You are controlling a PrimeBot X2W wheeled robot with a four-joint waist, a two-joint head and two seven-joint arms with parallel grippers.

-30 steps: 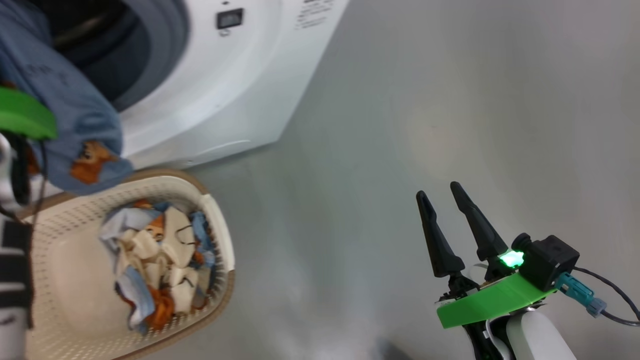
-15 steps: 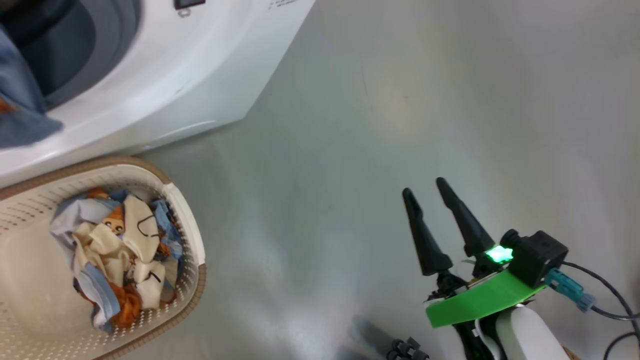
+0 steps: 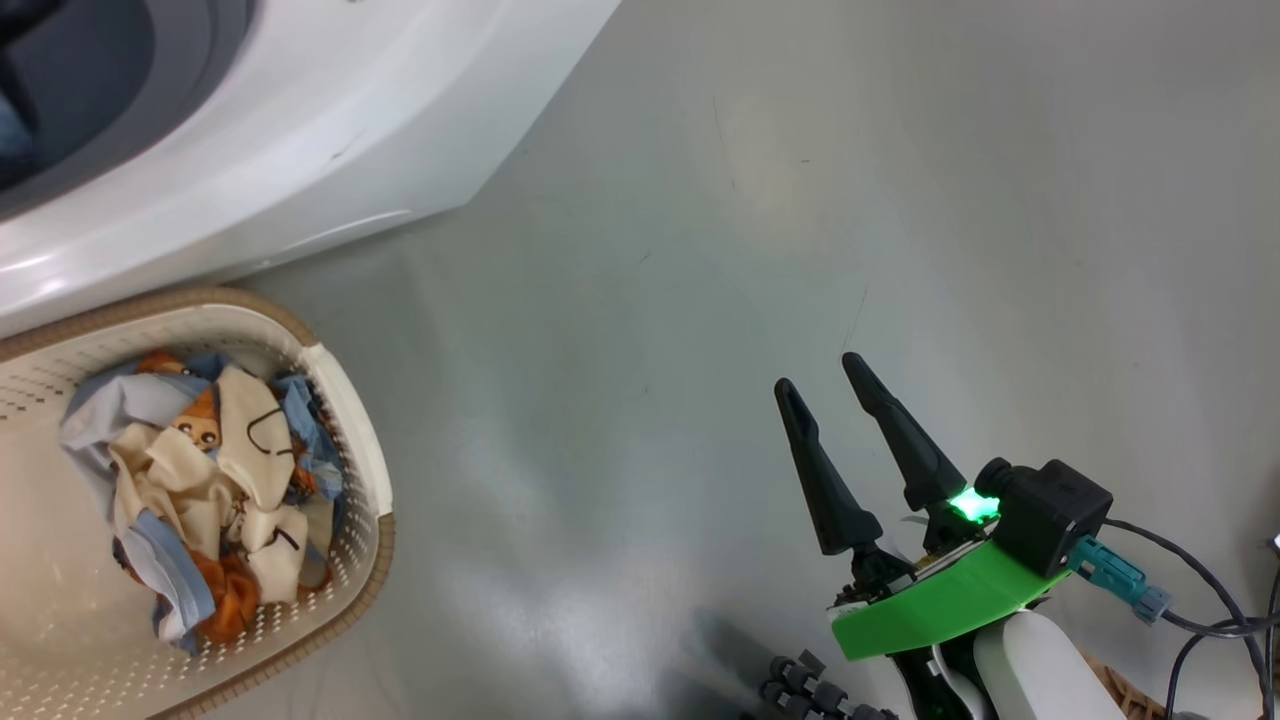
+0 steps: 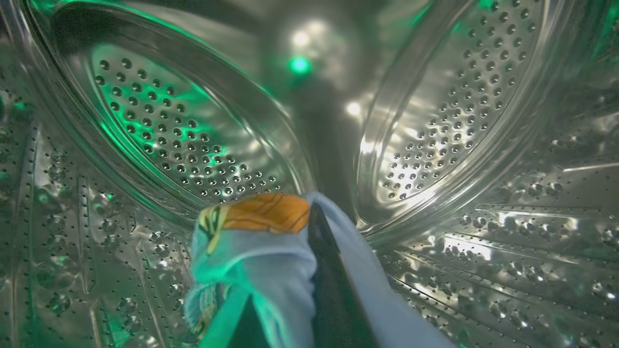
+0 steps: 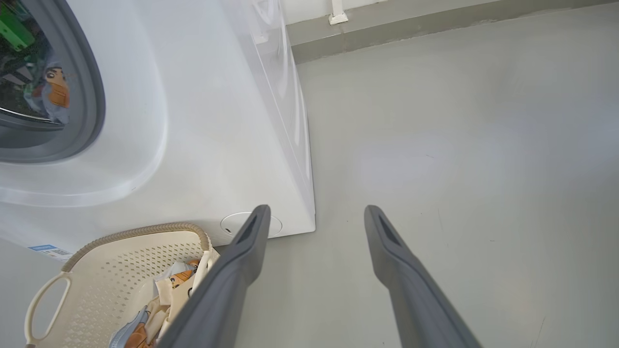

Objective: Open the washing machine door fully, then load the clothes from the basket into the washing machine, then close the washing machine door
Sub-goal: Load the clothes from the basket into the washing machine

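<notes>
Deep inside the drum (image 4: 184,135), the left gripper (image 4: 313,217) reaches forward, pinched tight on a light blue garment (image 4: 261,256); the right gripper (image 3: 818,372) hovers spread and empty, basket (image 3: 345,410) on its left.

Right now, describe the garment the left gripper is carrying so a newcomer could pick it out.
Look into the white washing machine, inside its perforated steel drum. There the left gripper is shut on one light blue garment with an orange print. The other clothes lie heaped in the cream basket; this one alone is held inside the drum.
</notes>
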